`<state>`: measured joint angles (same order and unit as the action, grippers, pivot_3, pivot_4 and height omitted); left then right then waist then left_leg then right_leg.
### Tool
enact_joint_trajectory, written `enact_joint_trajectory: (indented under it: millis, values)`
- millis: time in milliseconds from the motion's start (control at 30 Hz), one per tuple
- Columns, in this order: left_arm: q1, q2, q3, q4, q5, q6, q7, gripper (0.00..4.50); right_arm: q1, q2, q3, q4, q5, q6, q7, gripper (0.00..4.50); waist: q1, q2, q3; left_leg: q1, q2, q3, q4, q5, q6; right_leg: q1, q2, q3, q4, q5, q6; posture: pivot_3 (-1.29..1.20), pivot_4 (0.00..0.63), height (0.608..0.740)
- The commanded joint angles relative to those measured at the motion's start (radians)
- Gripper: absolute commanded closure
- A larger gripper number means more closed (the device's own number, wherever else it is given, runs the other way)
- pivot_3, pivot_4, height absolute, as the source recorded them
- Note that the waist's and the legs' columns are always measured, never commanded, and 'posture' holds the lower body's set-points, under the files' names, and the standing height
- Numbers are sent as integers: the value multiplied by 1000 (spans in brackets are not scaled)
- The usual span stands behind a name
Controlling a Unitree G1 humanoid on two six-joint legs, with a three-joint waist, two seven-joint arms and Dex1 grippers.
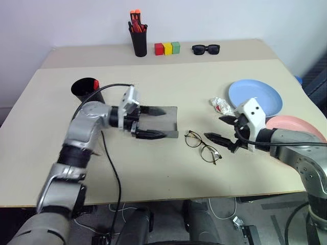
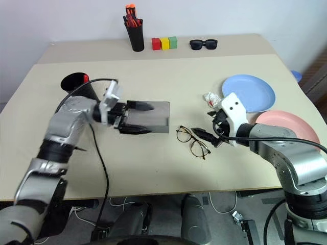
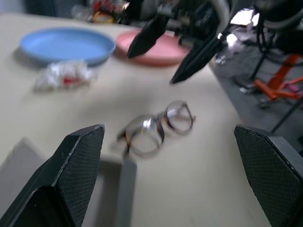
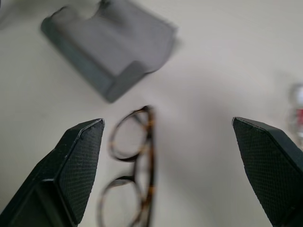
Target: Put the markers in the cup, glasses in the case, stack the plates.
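Glasses (image 1: 202, 146) flat on tabletop (image 1: 153, 173), just beside grey case (image 1: 164, 122). Right pincer (image 1: 223, 133) wide open, empty, near lenses. Left pincer (image 1: 152, 122) wide open over case, empty too. Could easily shove thin frames sideways instead of pinching them.

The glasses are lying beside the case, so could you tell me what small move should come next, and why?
Probably lower the open right claw onto the glasses and close. They lie loose on the table just under it, outside the grey case, where the left claw hovers open.
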<state>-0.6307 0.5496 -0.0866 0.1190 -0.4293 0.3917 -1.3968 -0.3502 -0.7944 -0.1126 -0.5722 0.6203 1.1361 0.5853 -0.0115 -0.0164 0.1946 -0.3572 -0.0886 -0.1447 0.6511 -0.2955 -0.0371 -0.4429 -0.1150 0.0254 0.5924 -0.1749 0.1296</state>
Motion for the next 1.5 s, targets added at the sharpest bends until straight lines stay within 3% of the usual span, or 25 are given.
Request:
enact_joint_trajectory:
  millis: [33,300,433,533,633,1067,1167,1300,1400,1500]
  values:
    - [121,62,105,-186,-69,0,32,0,-58,-36,64,-59,23,145,-36,97,1,0,0,0,0,0,0,0,0,0,-1,0,0,0,0,0,150,740]
    - [321,172,255,-249,-78,-96,74,0,-166,87,77,13,33,339,-118,97,4,0,0,0,0,0,0,0,0,0,0,0,0,0,0,0,150,740]
    - [335,184,270,-237,-83,-125,93,0,-144,68,120,37,-6,329,-135,97,9,0,0,0,-1,0,0,0,0,0,-1,0,-1,0,0,0,150,740]
    - [345,177,265,-255,-90,-133,114,0,-133,30,145,52,-25,310,-127,890,8,0,0,0,-1,1,0,0,0,1,-1,0,-2,0,0,0,150,740]
    - [353,173,256,-266,-90,-141,130,0,-126,20,166,59,-37,295,-122,2351,3,0,0,0,-1,1,0,0,0,1,-1,0,-2,0,0,0,150,740]
    - [345,170,233,-272,-89,-139,153,0,-142,53,171,90,-41,289,-118,2351,0,0,0,0,-1,1,-1,0,0,1,0,0,-2,0,0,0,150,740]
    - [346,171,228,-277,-91,-135,158,0,-152,63,162,95,-33,298,-112,3652,0,0,0,0,-1,1,-1,0,1,1,0,0,-2,0,0,0,150,740]
    - [347,170,222,-280,-90,-138,164,0,-170,69,148,116,-34,300,-107,3652,0,0,0,0,-1,1,-1,0,1,1,0,0,-2,0,0,0,150,740]
    - [347,166,221,-284,-93,-134,170,0,-170,65,165,126,-39,290,-100,4446,1,0,0,0,-1,1,-1,0,1,1,0,0,-2,0,0,0,150,740]
    - [347,168,221,-285,-92,-135,173,0,-171,50,193,122,-44,279,-89,4446,0,0,0,0,-1,1,-1,0,1,1,0,0,-2,0,0,0,150,740]
